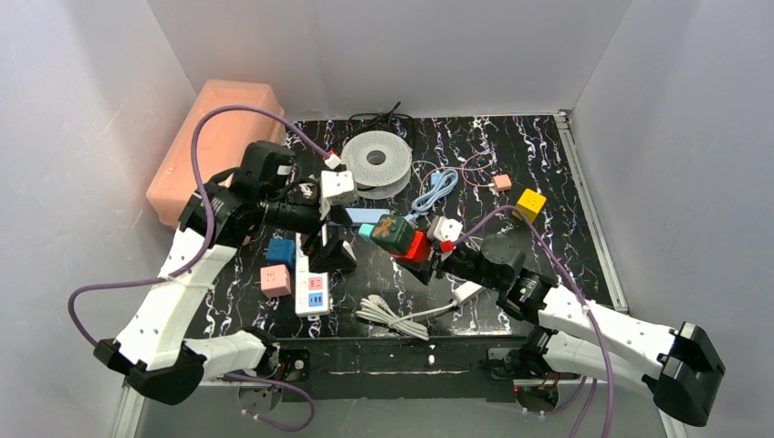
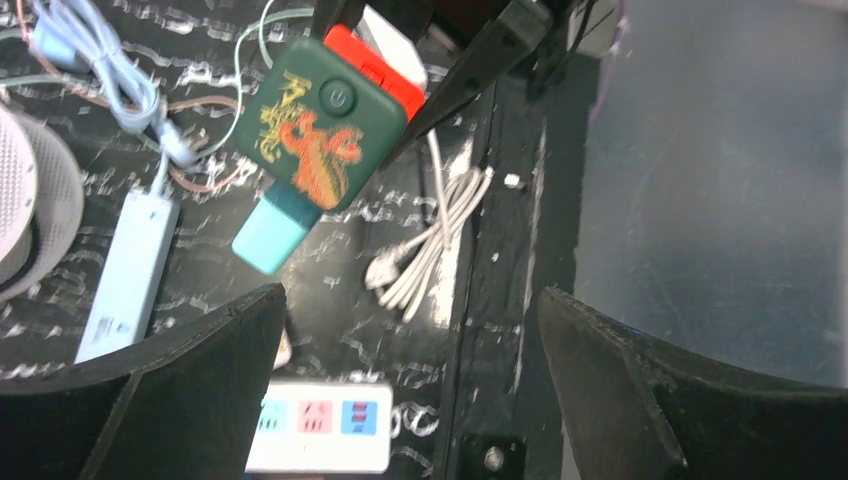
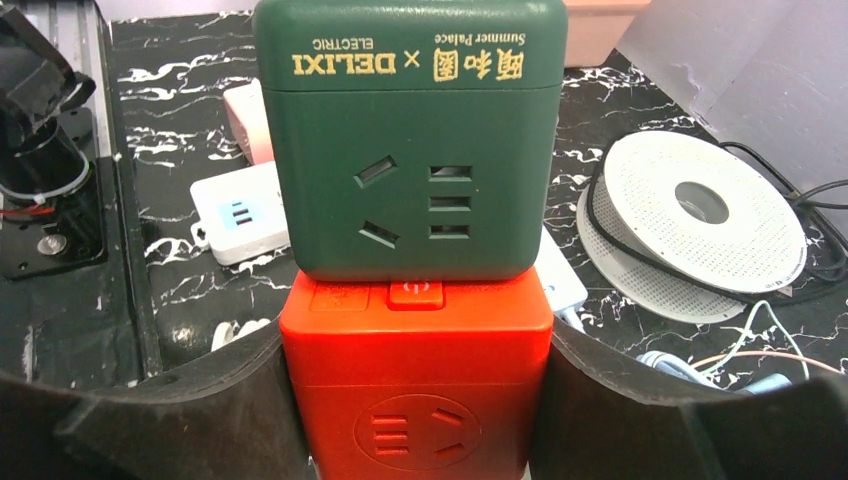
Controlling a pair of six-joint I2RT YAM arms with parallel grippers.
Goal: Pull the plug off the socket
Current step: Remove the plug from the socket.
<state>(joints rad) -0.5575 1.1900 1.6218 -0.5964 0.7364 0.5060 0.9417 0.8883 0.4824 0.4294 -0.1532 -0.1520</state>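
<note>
1. the right claw [image 3: 412, 345] grips a red plastic cube-shaped socket block [image 3: 415, 390], one black finger pressed on each of its side faces.
2. a dark green plastic cube-shaped socket block [image 3: 410, 150] with gold lettering sits plugged against the far face of the red block, the two touching flush.
3. a teal plastic plug [image 2: 272, 232] sticks out of the green block on the side away from the red one, pointing towards the left arm.
4. in the top view this joined stack sits over the middle of the black marbled worktop [image 1: 548, 246], tilted, with the teal plug at its left end.
5. the left claw [image 2: 410, 310] stands wide open with nothing between its fingers [image 2: 180, 400]; it is near the teal plug and apart from it.
6. below the left claw lies a white power strip [image 2: 320, 425] with pink and blue sockets.
7. a bundled white cable [image 2: 430, 250] lies just to the right of that strip, near the front edge of the worktop.
8. a pale blue flat power strip [image 2: 125, 275] lies on the worktop under the stack.
9. a white perforated round spool [image 3: 690, 215] lies at the back of the worktop.
10. a small yellow cube [image 1: 530, 203] sits towards the back right, well apart from the stack.
</note>
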